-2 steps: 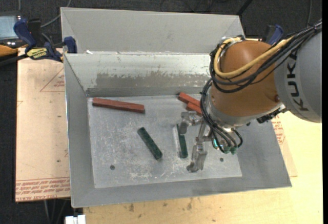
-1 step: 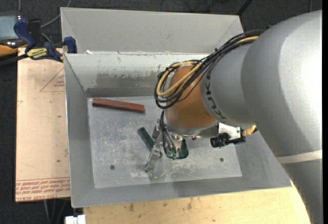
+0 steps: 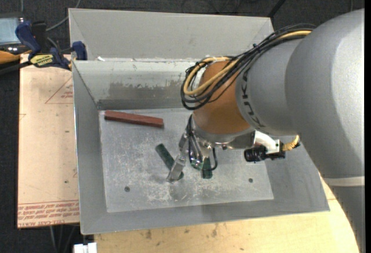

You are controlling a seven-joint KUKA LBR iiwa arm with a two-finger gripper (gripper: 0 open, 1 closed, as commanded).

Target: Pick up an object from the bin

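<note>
Bin: grey metal, with two loose things on its floor.
Arm: comes in from the right.
Tool: wide, low over the middle of the floor.
Brown bar: flat near the back wall, well apart from the tool.
Green strip: dark, slanted, just left of the tool.

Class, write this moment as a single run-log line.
stage: hand low in bin, near centre | nearest: dark green stick, just left of hand | also: reddish-brown bar, back left
</note>
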